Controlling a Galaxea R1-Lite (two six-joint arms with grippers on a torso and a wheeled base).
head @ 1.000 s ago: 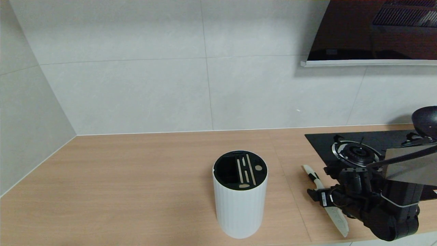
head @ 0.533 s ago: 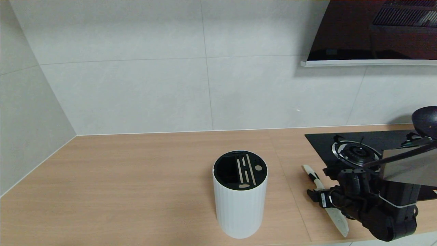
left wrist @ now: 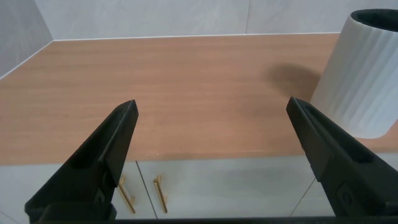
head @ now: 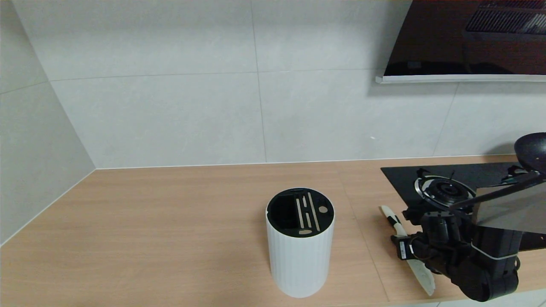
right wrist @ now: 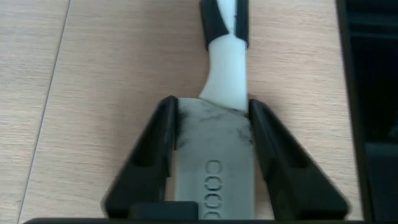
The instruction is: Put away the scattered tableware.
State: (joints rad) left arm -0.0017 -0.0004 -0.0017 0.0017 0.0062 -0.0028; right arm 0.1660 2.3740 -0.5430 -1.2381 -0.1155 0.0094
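Knife (head: 396,227) (right wrist: 219,152): white, black-banded at the handle; lies flat on the wooden counter (head: 170,213), blade caught between the right gripper's fingers, handle poking out past the fingertips toward the wall, blade tip trailing back under the wrist near the counter's front edge.
Right gripper (head: 405,248) (right wrist: 212,111): low over the counter, drawn in on the blade, one black finger pressed to each edge.
Left gripper (left wrist: 211,127): spread wide, nothing between the fingers; hangs at the counter's front edge, cabinet door pulls (left wrist: 160,194) below it.
Holder (head: 300,251) (left wrist: 367,74): white ribbed cylinder with a black slotted top, upright on the counter; well apart from the right gripper, on its left side; near the left gripper, off to its right.
Cooktop (head: 401,175): black glass with a ringed burner (head: 444,190), just beyond the right gripper and to its right.
Range hood (head: 465,42): dark, slanted, on the tiled wall high above the right gripper.
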